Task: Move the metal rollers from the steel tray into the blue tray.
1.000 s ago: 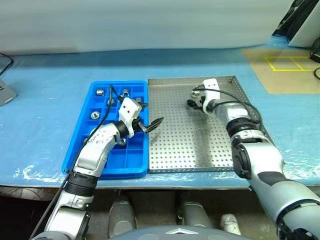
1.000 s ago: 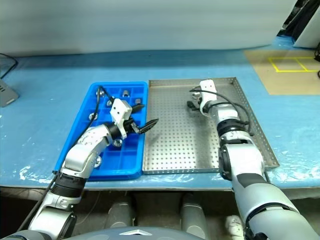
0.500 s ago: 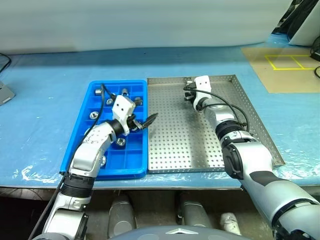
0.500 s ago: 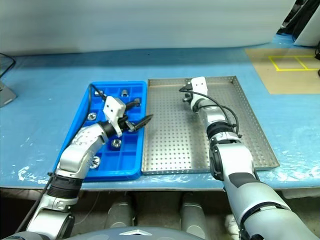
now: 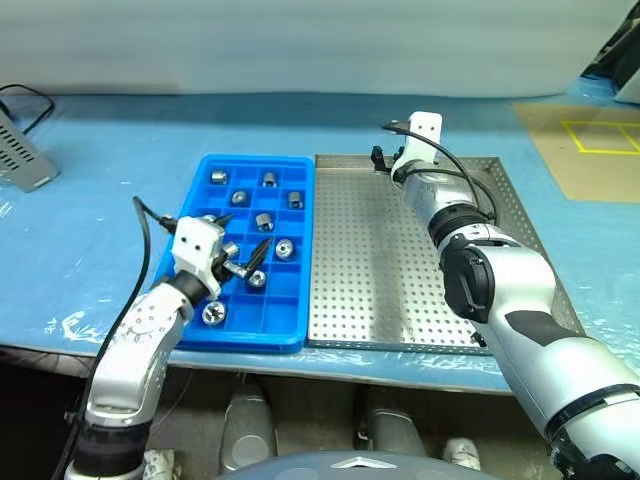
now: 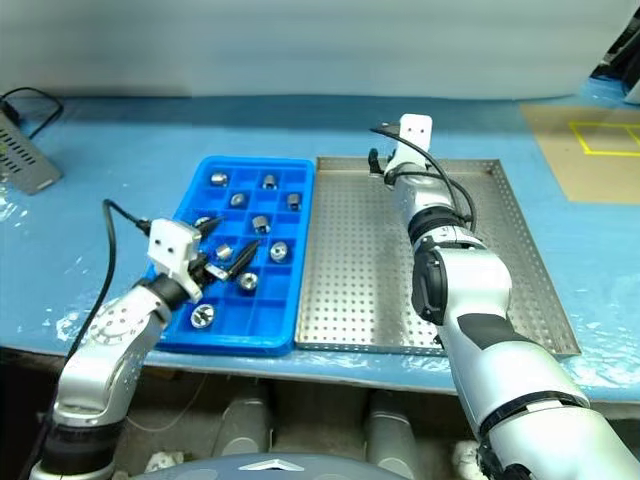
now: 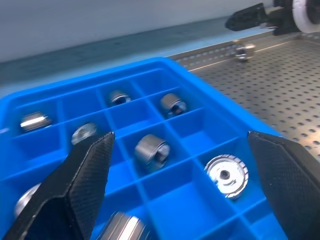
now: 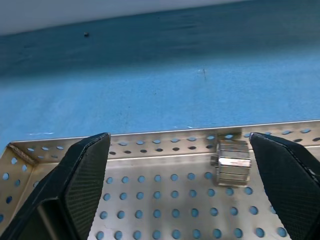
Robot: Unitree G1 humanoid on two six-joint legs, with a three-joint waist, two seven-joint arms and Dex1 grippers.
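Both claws are seen spread wide with nothing held between their fingers. Right gripper is poised at the far rim of the steel tray, near its far left corner, while the left gripper hangs over the near part of the blue tray.

The blue-covered table is the largest thing in view, and both trays are laid on it side by side, touching along their long edges, the blue one on the robot's left. The steel tray's perforated floor is seen nearly bare.

One of the metal rollers is left in the steel tray, lying on the holed floor close against the far rim; in the right wrist view it lies between the right claw's two spread fingers and beyond their tips, untouched.

The other rollers are found in the blue tray's compartments, one to a cell, among them a roller between the left claw's open fingers and a flat-faced one just beside it.
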